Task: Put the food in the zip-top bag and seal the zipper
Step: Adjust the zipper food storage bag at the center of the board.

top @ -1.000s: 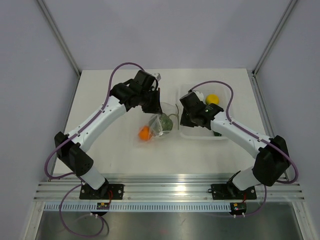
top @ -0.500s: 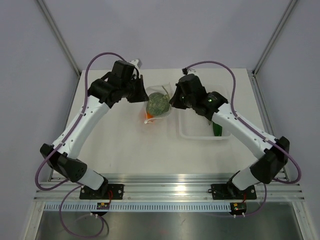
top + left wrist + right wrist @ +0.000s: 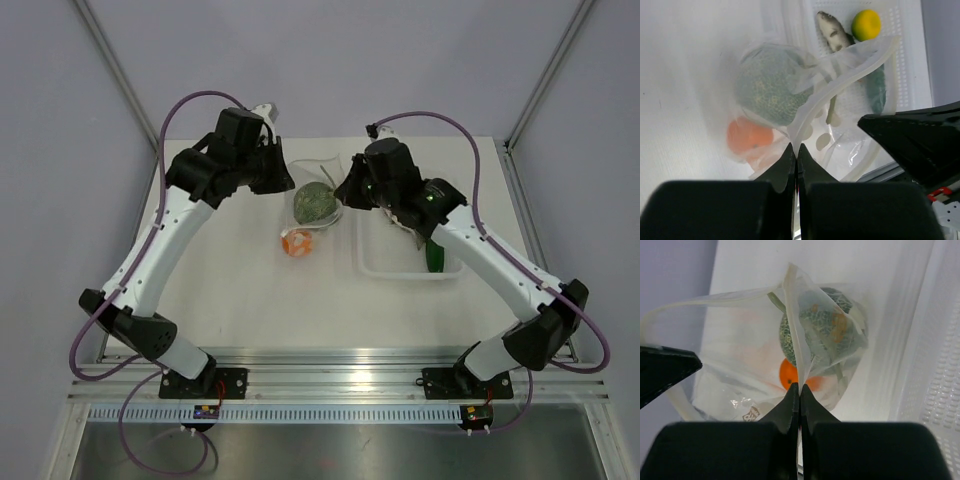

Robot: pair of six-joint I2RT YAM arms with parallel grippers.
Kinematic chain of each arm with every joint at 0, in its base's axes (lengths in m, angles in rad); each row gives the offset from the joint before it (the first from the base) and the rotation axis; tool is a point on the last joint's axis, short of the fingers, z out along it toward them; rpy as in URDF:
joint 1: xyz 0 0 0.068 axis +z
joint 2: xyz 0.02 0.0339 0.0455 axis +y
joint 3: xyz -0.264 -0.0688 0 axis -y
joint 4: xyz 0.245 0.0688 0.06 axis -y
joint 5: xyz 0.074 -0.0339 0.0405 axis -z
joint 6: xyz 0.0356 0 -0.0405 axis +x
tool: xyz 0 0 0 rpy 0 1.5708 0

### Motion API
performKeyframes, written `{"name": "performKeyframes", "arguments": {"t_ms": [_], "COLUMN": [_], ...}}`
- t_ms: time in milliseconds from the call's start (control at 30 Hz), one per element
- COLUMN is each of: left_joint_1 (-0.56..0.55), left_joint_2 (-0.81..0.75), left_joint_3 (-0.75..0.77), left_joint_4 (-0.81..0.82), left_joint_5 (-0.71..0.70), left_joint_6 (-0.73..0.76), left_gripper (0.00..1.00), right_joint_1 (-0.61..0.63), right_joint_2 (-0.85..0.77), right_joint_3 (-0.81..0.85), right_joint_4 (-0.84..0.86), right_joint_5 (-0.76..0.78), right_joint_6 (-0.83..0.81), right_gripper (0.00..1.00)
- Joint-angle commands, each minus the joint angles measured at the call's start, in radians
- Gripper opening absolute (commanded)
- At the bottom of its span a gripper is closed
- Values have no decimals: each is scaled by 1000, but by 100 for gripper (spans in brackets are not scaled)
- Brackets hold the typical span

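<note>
The zip-top bag (image 3: 312,215) hangs between my two grippers at the back middle of the table. It holds the speckled green ball (image 3: 315,203) and the small orange ball (image 3: 297,243). My left gripper (image 3: 287,186) is shut on the bag's left rim (image 3: 796,148). My right gripper (image 3: 345,192) is shut on the opposite rim (image 3: 799,386). The mouth gapes open, and the whitish zipper (image 3: 850,75) curves between the grippers. The fish-like piece (image 3: 832,32), the yellow lemon piece (image 3: 866,24) and the dark green cucumber (image 3: 435,256) lie in the clear tray (image 3: 400,272).
The rigid clear tray stands right of the bag, under my right arm. The table's back edge and the booth's wall posts are close behind both grippers. White table surface (image 3: 260,300) lies in front of the bag.
My right gripper kept hold of the bag's right rim. Both grippers moved toward the back and lifted the bag, so the green and orange balls now hang inside it.
</note>
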Motion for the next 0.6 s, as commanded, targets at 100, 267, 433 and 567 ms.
{"name": "performKeyframes", "arguments": {"t_ms": [100, 267, 433, 567], "left_joint_1": [0, 0, 0, 3], "left_joint_2": [-9, 52, -30, -74], "left_joint_3": [-184, -209, -11, 54], "left_joint_4": [105, 71, -4, -15], "left_joint_5": [-18, -19, -47, -68], "left_joint_6": [-5, 11, 37, 51], "left_gripper": [0, 0, 0, 0], "right_joint_1": [9, 9, 9, 9], "right_joint_2": [74, 137, -22, -91], "right_joint_3": [-85, -113, -92, -81], "right_joint_4": [36, -8, 22, 16], "right_joint_5": [-3, 12, 35, 92], "right_joint_6": [-5, 1, -19, -43], "right_gripper": [0, 0, 0, 0]}}
